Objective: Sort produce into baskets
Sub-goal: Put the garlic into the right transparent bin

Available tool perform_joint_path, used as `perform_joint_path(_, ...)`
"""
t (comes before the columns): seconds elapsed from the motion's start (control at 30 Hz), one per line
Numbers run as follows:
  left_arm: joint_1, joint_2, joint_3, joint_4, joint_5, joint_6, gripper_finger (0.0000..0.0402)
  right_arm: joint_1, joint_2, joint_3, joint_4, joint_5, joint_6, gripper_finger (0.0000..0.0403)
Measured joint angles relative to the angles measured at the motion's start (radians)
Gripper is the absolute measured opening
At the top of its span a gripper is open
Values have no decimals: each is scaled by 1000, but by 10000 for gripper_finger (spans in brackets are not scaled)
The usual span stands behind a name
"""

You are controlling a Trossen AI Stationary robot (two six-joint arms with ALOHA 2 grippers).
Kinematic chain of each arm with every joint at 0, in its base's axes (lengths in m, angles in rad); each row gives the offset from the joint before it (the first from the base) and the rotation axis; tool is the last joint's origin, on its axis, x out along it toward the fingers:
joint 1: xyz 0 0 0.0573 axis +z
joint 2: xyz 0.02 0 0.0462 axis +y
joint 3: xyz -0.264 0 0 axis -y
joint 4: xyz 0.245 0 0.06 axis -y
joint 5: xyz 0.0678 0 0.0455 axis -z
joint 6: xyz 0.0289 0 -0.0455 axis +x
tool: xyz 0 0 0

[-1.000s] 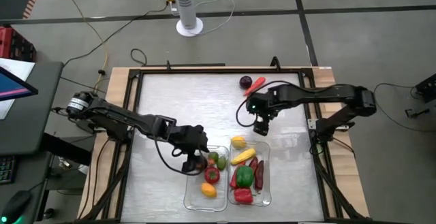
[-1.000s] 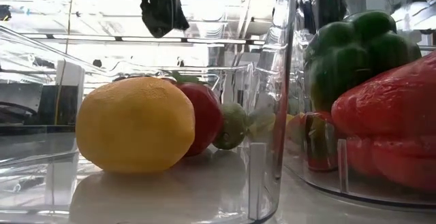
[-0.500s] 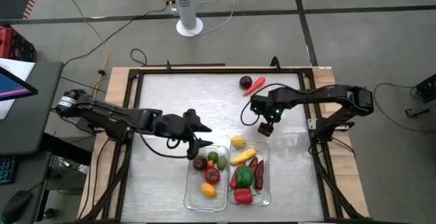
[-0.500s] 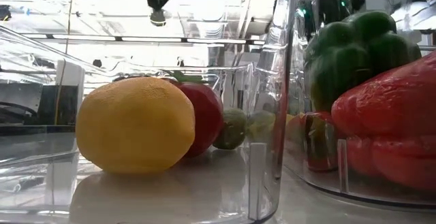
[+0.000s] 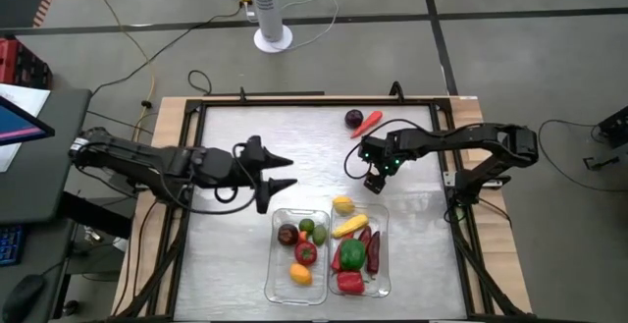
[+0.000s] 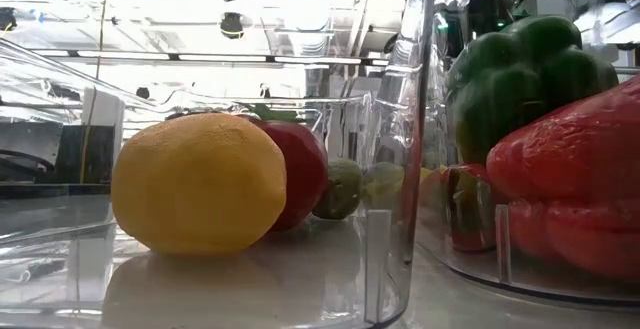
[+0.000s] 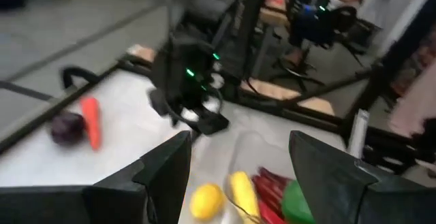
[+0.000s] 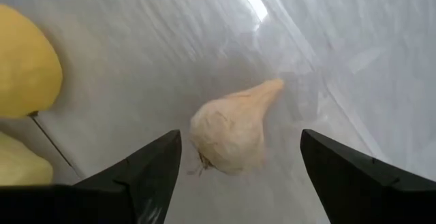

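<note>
Pulled back from the left basket (image 5: 297, 256) since a second ago: left gripper (image 5: 285, 171) was down over the dark red fruit (image 5: 287, 234) at that tub's near corner, now up and off toward the table's middle, fingers spread and holding nothing, fruit left lying in the tub next to the green one (image 5: 306, 227) and the red tomato (image 5: 305, 252). Left arm stretched long and high across from the table's left edge, jaws pointing toward the other arm. Right gripper (image 5: 375, 180) came down closer to the table, elbow bent back to the right edge, pointing down at the table with fingers apart and empty; pale garlic bulb (image 8: 230, 130) lying on the table right between those fingers, not touched. Purple round one (image 5: 353, 119) and orange carrot (image 5: 368, 123) sitting together beyond the right jaws, near the far edge.
</note>
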Motion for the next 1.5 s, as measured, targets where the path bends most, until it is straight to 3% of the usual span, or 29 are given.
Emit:
perform_joint_path(0.13, 10, -28, 0, -3, -52, 28, 233, -13, 0, 0, -7, -3, 2, 326)
perform_joint_path(0.7, 126, -66, 0, 0, -39, 98, 233, 32, 1, 0, 8, -17, 191, 324)
perform_joint_path(1.13, 148, -66, 0, -1, 24, 92, 233, 102, 149, 0, 43, 25, 244, 323)
perform_joint_path(1.27, 148, -66, 0, -2, 47, 78, 233, 133, 163, 0, 42, 58, 270, 308)
perform_joint_path(1.5, 148, -65, 0, -33, 58, 60, 233, 139, 159, 0, 43, 84, 272, 243)
